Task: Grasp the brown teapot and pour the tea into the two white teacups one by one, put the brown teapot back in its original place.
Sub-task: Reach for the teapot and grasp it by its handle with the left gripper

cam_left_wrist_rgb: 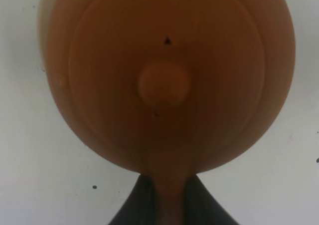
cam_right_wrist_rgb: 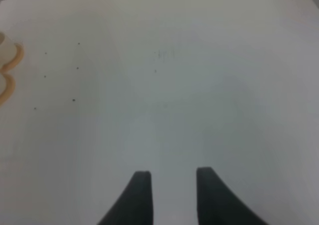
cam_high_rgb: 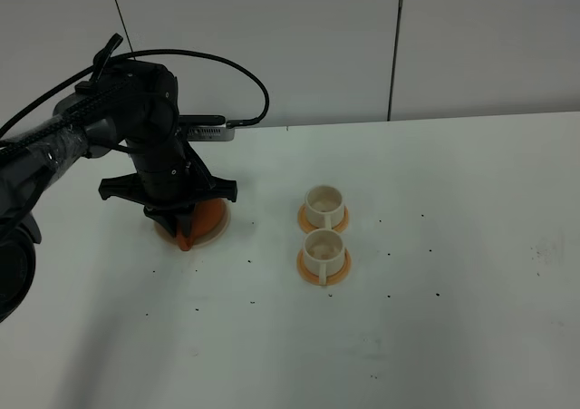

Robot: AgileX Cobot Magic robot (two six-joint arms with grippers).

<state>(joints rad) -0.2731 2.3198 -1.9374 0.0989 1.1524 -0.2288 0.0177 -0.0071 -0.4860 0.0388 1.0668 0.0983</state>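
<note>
The teapot (cam_high_rgb: 210,214) sits on its pale disc (cam_high_rgb: 219,234) at the left of the table. In the left wrist view we see the left gripper (cam_left_wrist_rgb: 168,185) pinched narrow around the handle (cam_left_wrist_rgb: 167,205), a dark finger (cam_left_wrist_rgb: 134,210) on either side. The right gripper (cam_right_wrist_rgb: 169,195) hangs part open over bare table, holding nothing. The far cup (cam_high_rgb: 323,205) and near cup (cam_high_rgb: 323,248) wait on orange coasters (cam_high_rgb: 343,219) well to the right. We judge the risk lies in that thin handle: with a loose pinch the pot swings on lifting, the lid (cam_left_wrist_rgb: 164,83) slips, or tea misses the small cups. The white table (cam_high_rgb: 453,246) is flecked with dark specks, with a plain pale wall (cam_high_rgb: 317,46) behind.
</note>
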